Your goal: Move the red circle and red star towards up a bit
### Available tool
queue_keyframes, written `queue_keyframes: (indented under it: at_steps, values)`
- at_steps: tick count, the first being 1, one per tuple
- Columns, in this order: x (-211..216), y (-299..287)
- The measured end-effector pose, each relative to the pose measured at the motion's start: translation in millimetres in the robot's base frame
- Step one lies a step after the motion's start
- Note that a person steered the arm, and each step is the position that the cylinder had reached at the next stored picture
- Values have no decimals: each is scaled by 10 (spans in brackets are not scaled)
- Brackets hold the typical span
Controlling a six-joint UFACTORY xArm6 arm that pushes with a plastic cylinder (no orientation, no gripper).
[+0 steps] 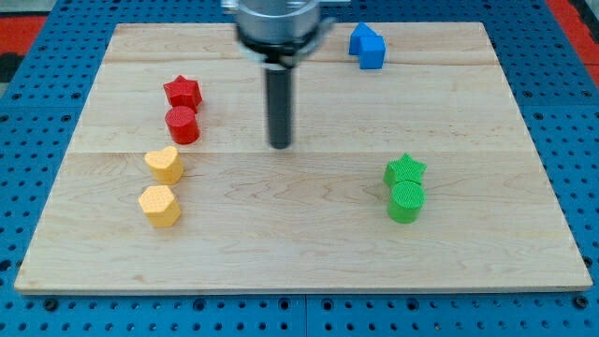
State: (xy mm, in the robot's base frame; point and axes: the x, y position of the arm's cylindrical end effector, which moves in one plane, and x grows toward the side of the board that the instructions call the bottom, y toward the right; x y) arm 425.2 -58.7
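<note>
Altogether two red blocks, two yellow, two green, two blue.

text: none legible | labels/brands/nos.: none | checked: pale wooden board, coloured blocks, blue pegboard table | signs: none

Rod mount cropped at view's top

Two red blocks, two yellow, two green, seemingly two blue.
</note>
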Motion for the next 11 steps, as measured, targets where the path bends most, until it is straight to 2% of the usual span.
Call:
queue_keyframes:
  at_steps: [1,2,4,5,8,11]
  values:
    - [135,-712]
    - [151,-1086]
    - [-88,-813]
    - [-50,-839]
    - [-87,-391]
    - [-381,-624]
